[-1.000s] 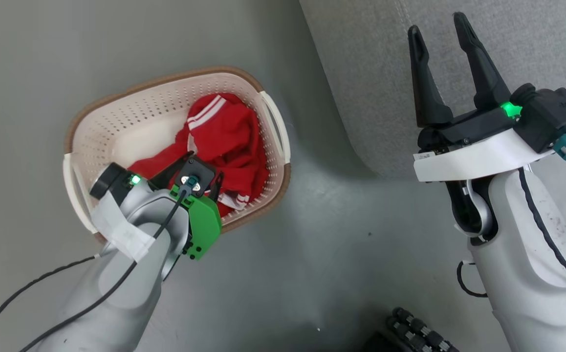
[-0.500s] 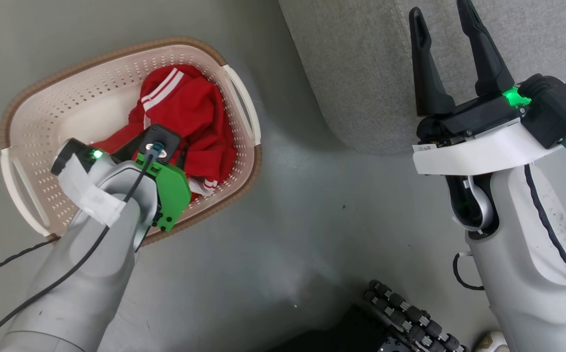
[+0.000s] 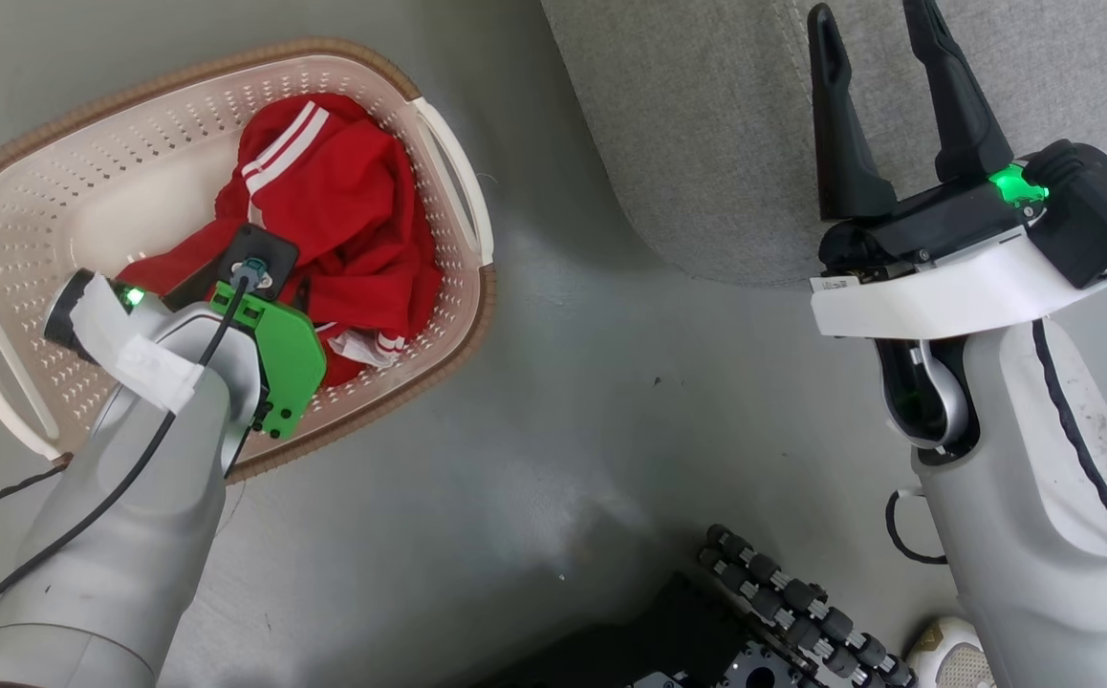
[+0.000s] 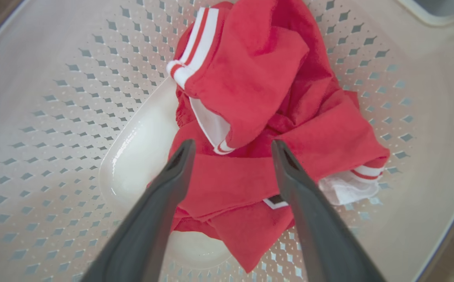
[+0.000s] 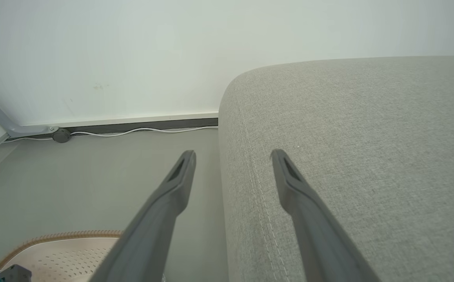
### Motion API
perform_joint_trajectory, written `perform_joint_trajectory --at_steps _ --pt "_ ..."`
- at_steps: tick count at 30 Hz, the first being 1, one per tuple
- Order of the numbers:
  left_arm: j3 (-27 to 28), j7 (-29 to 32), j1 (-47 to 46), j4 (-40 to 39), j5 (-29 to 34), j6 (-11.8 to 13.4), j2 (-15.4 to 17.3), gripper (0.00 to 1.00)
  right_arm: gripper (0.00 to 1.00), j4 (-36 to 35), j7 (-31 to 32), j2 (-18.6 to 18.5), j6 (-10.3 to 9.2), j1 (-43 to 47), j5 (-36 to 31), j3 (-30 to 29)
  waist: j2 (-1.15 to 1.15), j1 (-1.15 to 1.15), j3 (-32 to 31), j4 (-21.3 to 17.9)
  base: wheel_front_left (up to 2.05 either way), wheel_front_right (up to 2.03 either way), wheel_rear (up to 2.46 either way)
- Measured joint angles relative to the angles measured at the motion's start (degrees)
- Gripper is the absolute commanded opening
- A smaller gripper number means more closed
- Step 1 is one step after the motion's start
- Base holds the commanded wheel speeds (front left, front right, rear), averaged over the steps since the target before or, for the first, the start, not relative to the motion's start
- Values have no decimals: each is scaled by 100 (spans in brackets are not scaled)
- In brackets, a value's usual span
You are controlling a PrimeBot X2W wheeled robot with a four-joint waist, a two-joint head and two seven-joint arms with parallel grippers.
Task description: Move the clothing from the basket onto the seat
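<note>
Head view has leaned closer to the basket [image 3: 85,134] (the camera moved, not the basket), so the left gripper [image 4: 231,145], wide open, hangs right over the red clothing [image 4: 250,78] still inside, ready to grab; the right gripper [image 3: 869,19] waits open by the seat [image 3: 706,143].

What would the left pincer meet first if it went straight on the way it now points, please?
Most likely the red clothing bunched in the basket: the open left pincer points straight at it, though the gap is hard to judge.

The clothing [image 3: 343,205] lies in the basket [image 3: 66,172] — which stands on the floor [image 3: 563,411], left of the seat [image 3: 706,124].
</note>
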Motion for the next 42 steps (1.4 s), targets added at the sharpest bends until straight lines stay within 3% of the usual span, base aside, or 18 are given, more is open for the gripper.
perform_joint_trajectory --at_steps 21,23,24,25,42 --pt "36 861 -240 1127 -359 -153 -179 100 100 0 0 35 59 0 0 -33 0 0 55 -17 0 0 0" --pt "79 960 -270 1210 -425 -154 -183 50 100 -1 0 35 59 0 1 -47 0 0 60 -18 0 0 0" --pt "92 970 -272 1240 -447 -154 -185 20 100 -2 0 35 59 0 1 -53 0 0 62 -19 0 0 0" --pt "113 998 -275 1276 -470 -154 -191 0 100 -3 0 36 60 0 2 -59 0 0 64 -20 0 0 0" --pt "89 954 -439 1438 -513 -203 -320 0 100 -21 0 40 103 0 -4 -186 0 0 -7 72 0 0 0"
